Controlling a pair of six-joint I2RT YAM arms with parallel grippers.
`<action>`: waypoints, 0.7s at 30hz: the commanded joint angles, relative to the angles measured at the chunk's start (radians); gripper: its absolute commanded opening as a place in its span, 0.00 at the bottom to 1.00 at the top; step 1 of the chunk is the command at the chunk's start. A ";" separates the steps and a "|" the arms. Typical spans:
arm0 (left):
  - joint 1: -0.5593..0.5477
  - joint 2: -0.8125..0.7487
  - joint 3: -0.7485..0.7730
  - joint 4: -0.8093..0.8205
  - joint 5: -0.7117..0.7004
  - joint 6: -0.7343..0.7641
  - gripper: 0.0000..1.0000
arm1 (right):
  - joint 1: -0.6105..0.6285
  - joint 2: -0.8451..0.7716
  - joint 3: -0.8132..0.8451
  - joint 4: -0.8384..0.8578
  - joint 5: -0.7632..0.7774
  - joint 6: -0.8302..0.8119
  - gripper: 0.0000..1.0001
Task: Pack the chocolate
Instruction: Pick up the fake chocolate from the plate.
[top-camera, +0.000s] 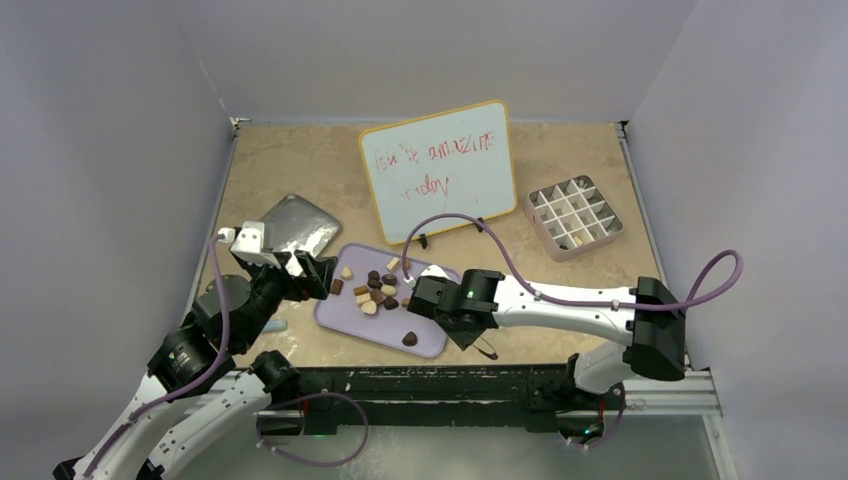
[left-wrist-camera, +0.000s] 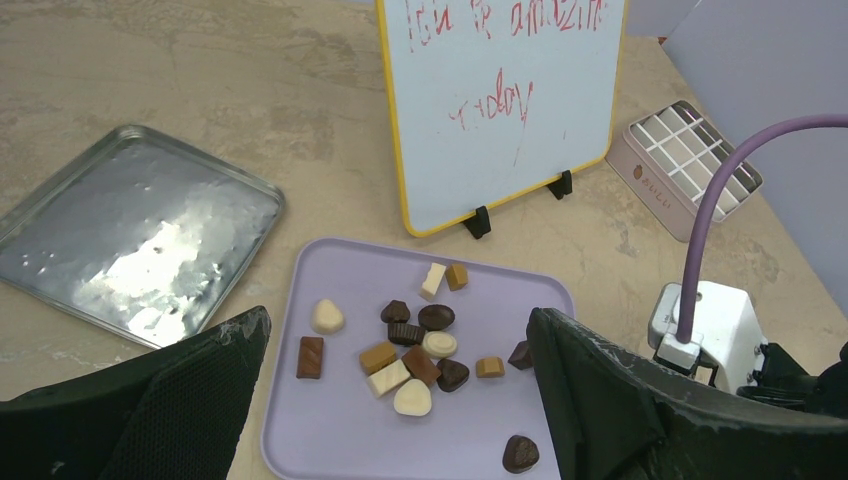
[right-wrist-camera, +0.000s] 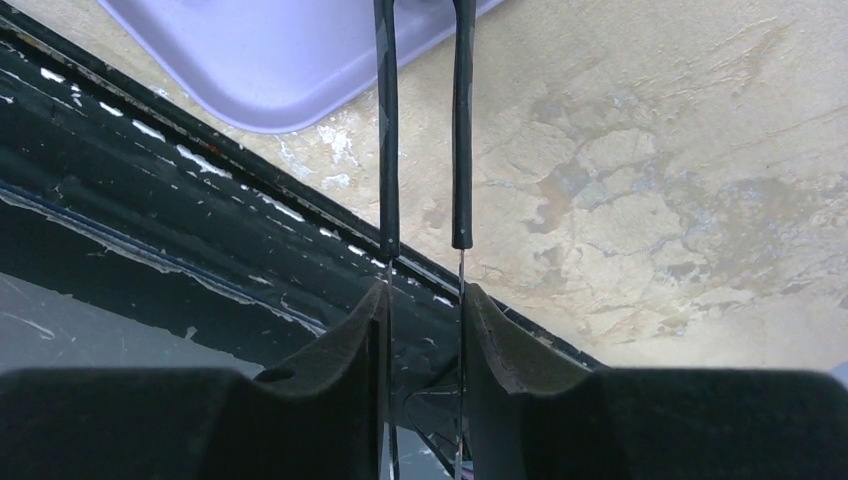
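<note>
So the chocolate (left-wrist-camera: 415, 345) is sitting on the lavender tray (left-wrist-camera: 330, 430) in the middle of the surface (top-camera: 290, 165). It's mostly one loose bunch of dark, tan and cream bits, with one dark piece (left-wrist-camera: 520, 453) off on its own by the tray's near edge. The left end effector (left-wrist-camera: 398, 330) hangs over the tray's left side with its fingers wide apart and nothing in them. The right end effector (right-wrist-camera: 425, 295) is clamped on a pair of tweezers (right-wrist-camera: 388, 150) by the tray's near right corner. The prongs are apart, but the tips run out of frame. The pink gridded box (top-camera: 573, 217) sits far right, beside a whiteboard (top-camera: 440, 168), and a metal tray (top-camera: 295, 225) is on the left.
</note>
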 joint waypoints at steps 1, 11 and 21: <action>-0.001 0.003 -0.002 0.018 -0.009 -0.005 1.00 | 0.000 -0.055 0.021 -0.056 0.027 0.028 0.26; -0.001 0.004 -0.002 0.013 -0.004 -0.009 1.00 | -0.106 -0.097 0.130 -0.136 0.162 0.040 0.22; -0.001 0.045 -0.001 0.015 0.077 -0.018 1.00 | -0.551 -0.177 0.159 -0.065 0.247 -0.105 0.22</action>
